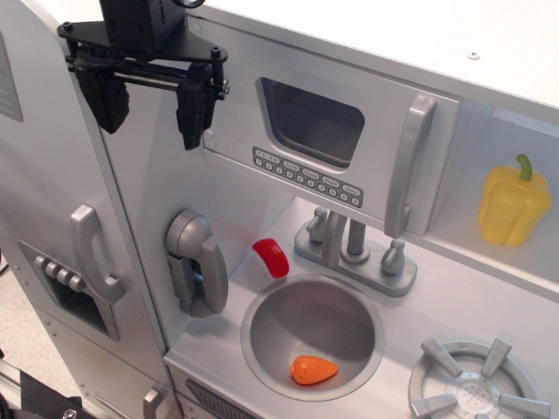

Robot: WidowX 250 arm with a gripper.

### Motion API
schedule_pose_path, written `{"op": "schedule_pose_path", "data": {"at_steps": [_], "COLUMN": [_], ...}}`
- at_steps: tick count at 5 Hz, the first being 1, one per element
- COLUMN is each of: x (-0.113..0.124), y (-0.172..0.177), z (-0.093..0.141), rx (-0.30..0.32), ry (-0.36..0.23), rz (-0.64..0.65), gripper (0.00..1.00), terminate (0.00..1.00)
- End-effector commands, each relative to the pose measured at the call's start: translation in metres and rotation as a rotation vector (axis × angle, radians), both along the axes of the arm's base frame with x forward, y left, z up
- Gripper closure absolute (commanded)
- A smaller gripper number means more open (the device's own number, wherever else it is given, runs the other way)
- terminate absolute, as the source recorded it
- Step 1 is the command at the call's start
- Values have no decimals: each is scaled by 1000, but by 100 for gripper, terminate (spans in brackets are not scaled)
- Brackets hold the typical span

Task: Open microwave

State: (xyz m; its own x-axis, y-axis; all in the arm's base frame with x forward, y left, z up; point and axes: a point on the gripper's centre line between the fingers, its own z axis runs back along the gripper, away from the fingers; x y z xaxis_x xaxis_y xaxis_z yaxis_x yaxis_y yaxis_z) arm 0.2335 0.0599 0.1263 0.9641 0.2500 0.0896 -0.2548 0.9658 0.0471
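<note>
The microwave (332,140) is a silver-grey compartment at upper centre, with a dark rounded window (312,120), a row of small buttons (307,177) and a long vertical handle (409,166) on its right side. Its door looks closed. My gripper (150,112) hangs at upper left, in front of the wall beside the microwave's left edge. Its two black fingers (194,112) are spread apart and hold nothing. It is far from the handle.
A grey toy phone (196,262) hangs on the wall below my gripper. A sink (313,334) holds an orange toy (313,370); a red piece (272,257) and a faucet (354,249) stand behind it. A yellow pepper (514,202) sits at right. The fridge door (52,227) is at left.
</note>
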Motion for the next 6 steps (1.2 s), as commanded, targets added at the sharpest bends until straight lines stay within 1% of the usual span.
{"op": "schedule_pose_path", "data": {"at_steps": [1, 2, 3, 4, 5, 6], "x": [0, 15, 28, 41, 52, 65], "y": [0, -35, -70, -100, -122, -129], "z": [0, 7, 17, 27, 30, 23], "rx": [0, -82, -122, -173, -162, -167], "ry": [0, 32, 46, 1, -92, -129], "rz": [0, -50, -130, -194, -222, -201], "gripper": [0, 0, 0, 0, 0, 0], "terminate": [0, 0, 0, 0, 0, 0]}}
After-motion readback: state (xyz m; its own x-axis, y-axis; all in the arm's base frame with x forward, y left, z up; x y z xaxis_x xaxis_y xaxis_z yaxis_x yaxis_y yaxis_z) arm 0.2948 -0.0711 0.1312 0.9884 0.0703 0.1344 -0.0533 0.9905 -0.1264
